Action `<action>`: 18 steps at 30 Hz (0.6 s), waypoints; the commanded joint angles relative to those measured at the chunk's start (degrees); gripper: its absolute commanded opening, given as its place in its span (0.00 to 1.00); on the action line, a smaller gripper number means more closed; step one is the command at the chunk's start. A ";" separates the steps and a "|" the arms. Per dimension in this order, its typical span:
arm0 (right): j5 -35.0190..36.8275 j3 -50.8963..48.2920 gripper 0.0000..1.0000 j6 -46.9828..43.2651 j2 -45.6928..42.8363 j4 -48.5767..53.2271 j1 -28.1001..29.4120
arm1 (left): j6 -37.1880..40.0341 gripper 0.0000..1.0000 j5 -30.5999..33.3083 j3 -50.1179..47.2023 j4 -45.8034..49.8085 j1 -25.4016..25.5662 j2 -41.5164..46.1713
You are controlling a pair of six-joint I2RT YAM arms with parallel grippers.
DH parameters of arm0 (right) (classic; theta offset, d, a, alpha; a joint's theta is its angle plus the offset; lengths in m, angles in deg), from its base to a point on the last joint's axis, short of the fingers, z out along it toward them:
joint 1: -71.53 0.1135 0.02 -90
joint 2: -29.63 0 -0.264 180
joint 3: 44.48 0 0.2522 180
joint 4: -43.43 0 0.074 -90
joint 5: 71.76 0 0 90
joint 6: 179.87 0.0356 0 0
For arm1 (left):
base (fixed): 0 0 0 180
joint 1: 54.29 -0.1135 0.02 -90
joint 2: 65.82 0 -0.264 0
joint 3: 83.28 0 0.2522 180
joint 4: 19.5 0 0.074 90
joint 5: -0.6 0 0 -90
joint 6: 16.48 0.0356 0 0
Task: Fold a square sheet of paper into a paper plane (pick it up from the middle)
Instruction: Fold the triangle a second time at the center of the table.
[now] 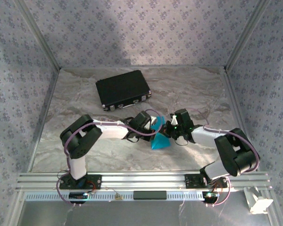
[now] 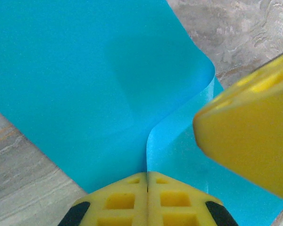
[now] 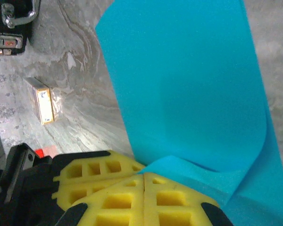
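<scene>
Blue paper (image 2: 85, 84) in both jaws

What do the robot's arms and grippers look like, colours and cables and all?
The left arm and right arm have chunky black joint housings with white links between them, and thin purple cables looping alongside. The left gripper and right gripper carry bright yellow fingers moulded with square cut-outs, with black patches on their outer sides.

No readable text, card (image 3: 43, 106) print too blurred
</scene>
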 commanded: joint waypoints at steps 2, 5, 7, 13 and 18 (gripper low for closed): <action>1.05 0.18 0.01 -0.98 4.09 1.16 -0.64 | 1.04 0.00 -0.66 0.78 2.70 -0.15 -1.56; 2.86 -2.29 0.01 -0.45 5.52 0.46 -1.34 | 1.02 0.00 -0.81 0.94 2.95 -0.15 -1.71; 2.85 -3.92 0.01 0.03 6.10 -1.24 -2.08 | 1.13 0.00 -0.87 1.16 3.50 -0.15 -1.81; -1.95 -2.63 0.01 0.26 4.85 -2.44 -4.09 | 1.49 0.00 -1.13 2.08 5.18 -0.15 -2.68; -0.57 -1.18 0.02 -2.10 4.77 1.16 -5.31 | 1.49 0.00 -1.22 2.26 5.35 -0.15 -2.79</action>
